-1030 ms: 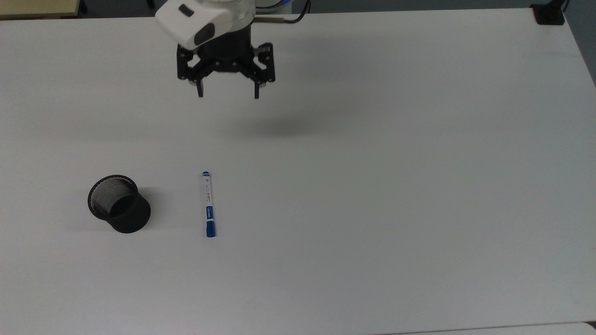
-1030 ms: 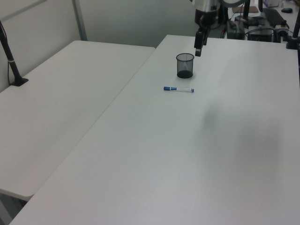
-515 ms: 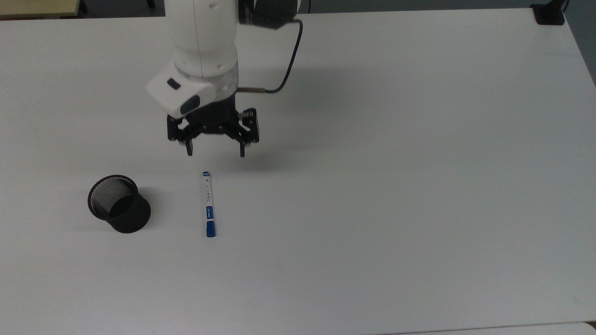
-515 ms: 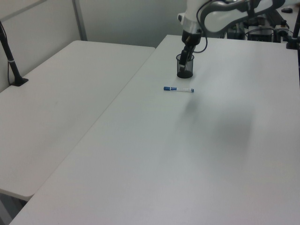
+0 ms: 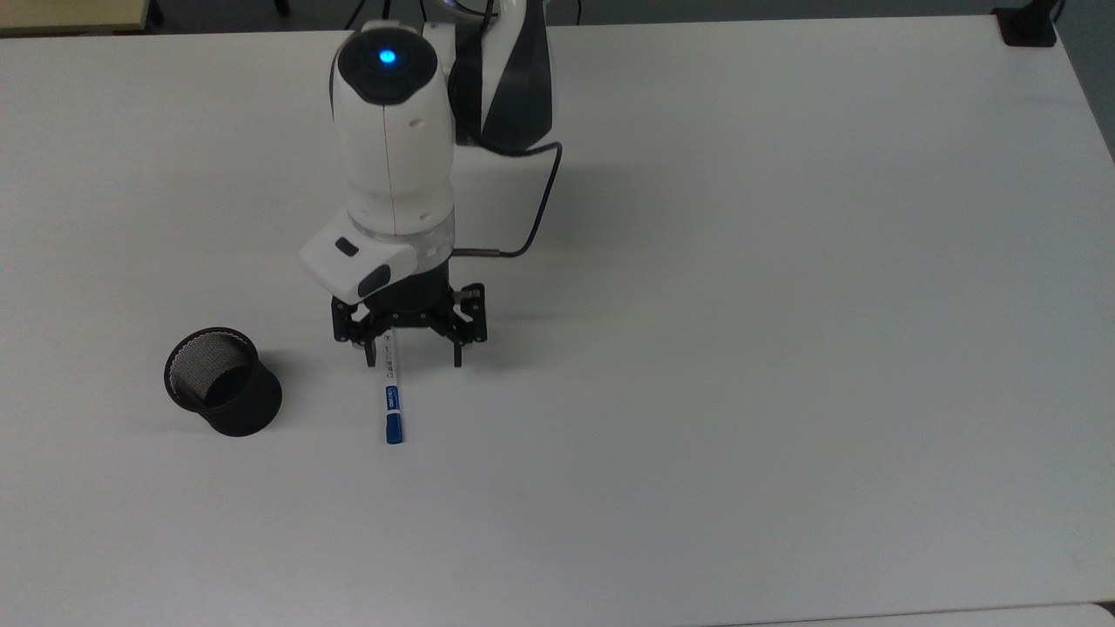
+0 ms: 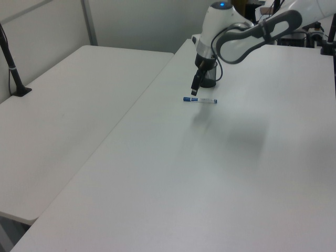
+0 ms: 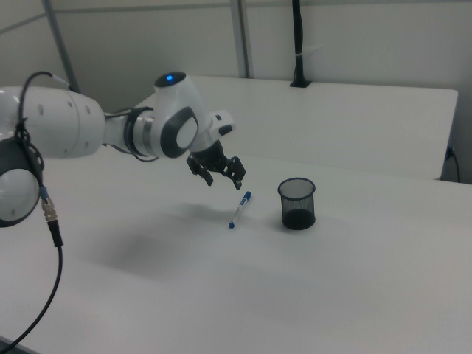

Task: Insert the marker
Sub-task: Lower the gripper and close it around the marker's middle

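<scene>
The marker (image 5: pixel 389 388) lies flat on the white table (image 5: pixel 784 348), its white barrel running up and down in the top view, the blue cap at the lower end and the far end tucked under the robot's wrist. In the right view it (image 7: pixel 240 209) slants across the tabletop, blue cap towards the back, with the small blue tip at the near end.

The gripper (image 5: pixel 413 355) hangs just above the upper part of the marker with its 2 black fingers spread wide, nothing between them. In the top view 1 fingertip (image 5: pixel 371 355) sits just to the left of the barrel and the other stands well out to the right, so the marker is off-centre in the gap. From the right view the gripper (image 7: pixel 222 173) looks to be a little above the table and not touching the marker, though I can't be sure of the height. In the left view the gripper (image 6: pixel 194 89) points down just over the marker (image 6: pixel 200 100).

The black mesh cup (image 5: pixel 223 380) stands upright near the marker, on the top view's left, apart from it. In the right view the cup (image 7: pixel 297 203) stands to the right of the marker.

A blue light (image 5: pixel 387 57) glows on top of the white arm.
</scene>
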